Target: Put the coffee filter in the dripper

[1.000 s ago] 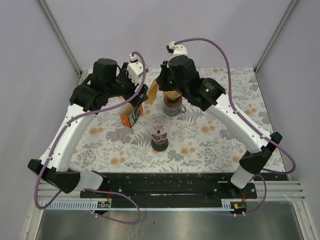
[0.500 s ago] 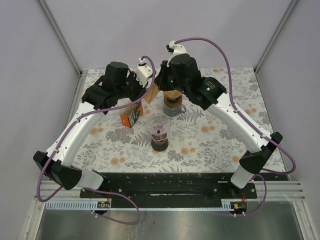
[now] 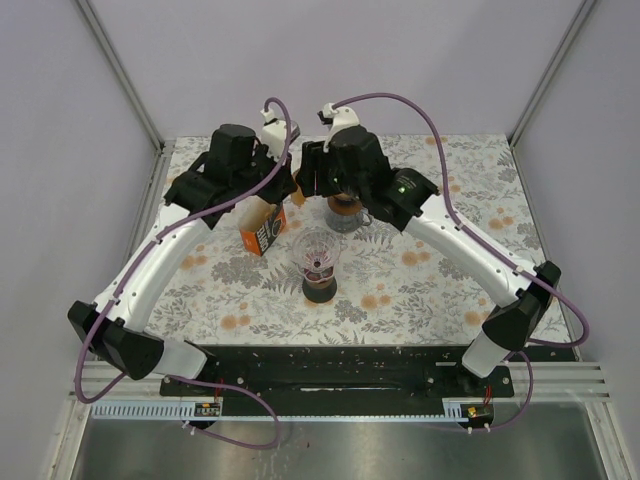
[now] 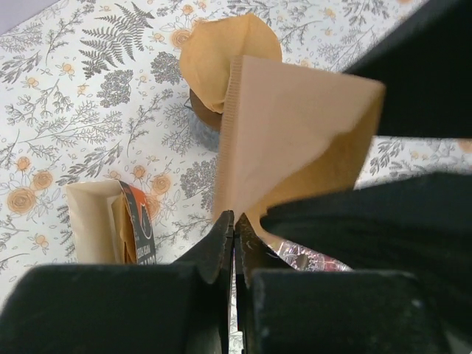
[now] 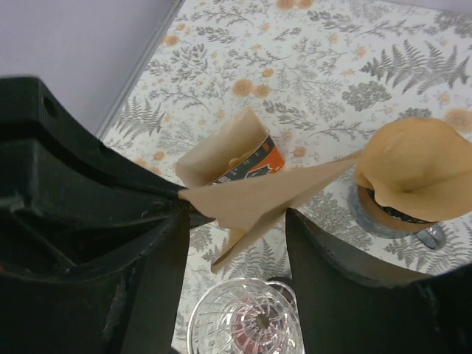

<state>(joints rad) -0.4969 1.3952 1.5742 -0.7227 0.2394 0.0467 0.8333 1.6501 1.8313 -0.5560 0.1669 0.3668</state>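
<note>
A brown paper coffee filter (image 4: 295, 140) hangs in the air, pinched at its pointed tip by my left gripper (image 4: 234, 219), which is shut on it. My right gripper (image 5: 236, 221) is open, a finger on each side of the same filter (image 5: 265, 195), apart from it. Both grippers meet above the table at the back middle (image 3: 300, 183). The clear glass dripper (image 3: 319, 255) stands on its dark base below them, nothing in it (image 5: 247, 317).
A second dripper lined with a brown filter (image 3: 345, 205) stands just behind the glass one (image 5: 417, 166). An orange and black box of filters (image 3: 263, 232) stands to its left (image 4: 110, 228). Grey walls close the table's sides and back.
My left gripper closed on the filter's tip after moving in to the right. My right gripper, which was shut on the filter, opened.
</note>
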